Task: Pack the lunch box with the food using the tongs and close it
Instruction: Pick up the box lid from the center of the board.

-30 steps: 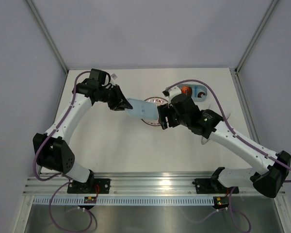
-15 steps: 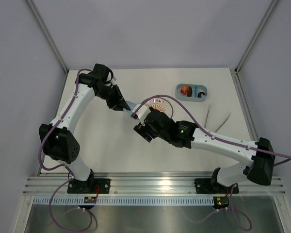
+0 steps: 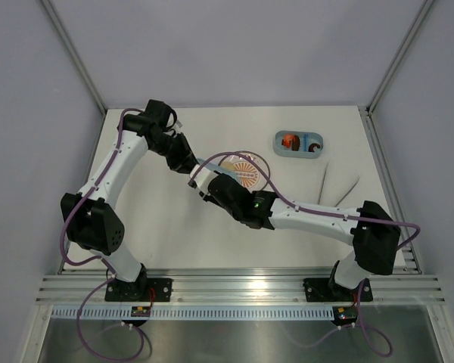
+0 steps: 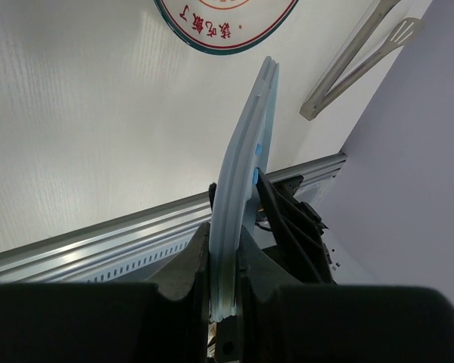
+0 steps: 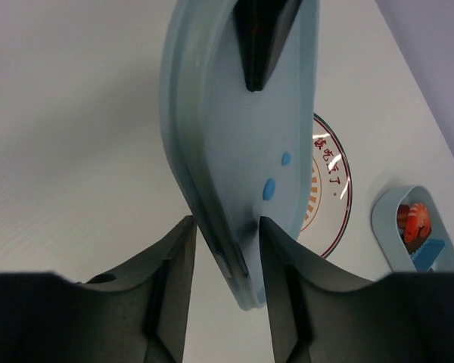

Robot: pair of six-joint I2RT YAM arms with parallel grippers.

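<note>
The flat pale-blue lid (image 5: 242,136) hangs on edge above the table, left of the plate. My left gripper (image 4: 225,234) is shut on one end of the lid (image 4: 246,151). My right gripper (image 5: 225,227) is still closing round the opposite end. In the top view the two grippers (image 3: 188,160) (image 3: 204,181) meet over the lid (image 3: 206,165). The lunch box (image 3: 298,142) sits uncovered at the back right with red-orange and dark food (image 3: 289,141) inside. The tongs (image 3: 348,190) lie on the table right of the plate.
The round white plate (image 3: 246,172) with the orange sunburst lies under and just right of the lid. The right arm stretches across the table's middle. Grey walls stand to both sides, and an aluminium rail runs along the near edge.
The right arm shifted a little left by the lid, and its jaws narrowed round the lid's free end. The left gripper kept hold and shifted slightly.
</note>
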